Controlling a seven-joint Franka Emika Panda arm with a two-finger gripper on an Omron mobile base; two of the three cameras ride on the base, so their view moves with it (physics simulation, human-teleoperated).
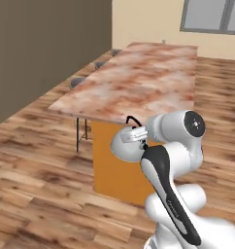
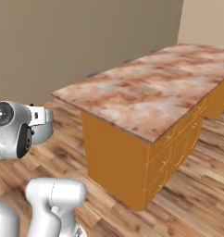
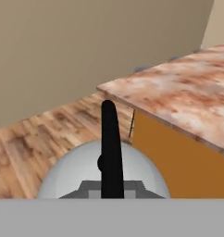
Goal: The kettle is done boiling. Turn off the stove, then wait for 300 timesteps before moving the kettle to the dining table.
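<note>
The kettle is a silver-white dome low in the hand view, hanging over the wood floor. Its thin black handle runs up the middle. My gripper is shut on that handle, its fingertips hidden at the bottom edge. In the left base view the handle's black arch pokes out above the arm, just short of the near end of the dining table. The dining table has a reddish-brown and cream marbled top on an orange base. The stove is out of view.
Grey stools stand along the table's left side, by a dark wall. Wood floor surrounds the table. Drawers line the table's orange right side. A window sits in the far cream wall.
</note>
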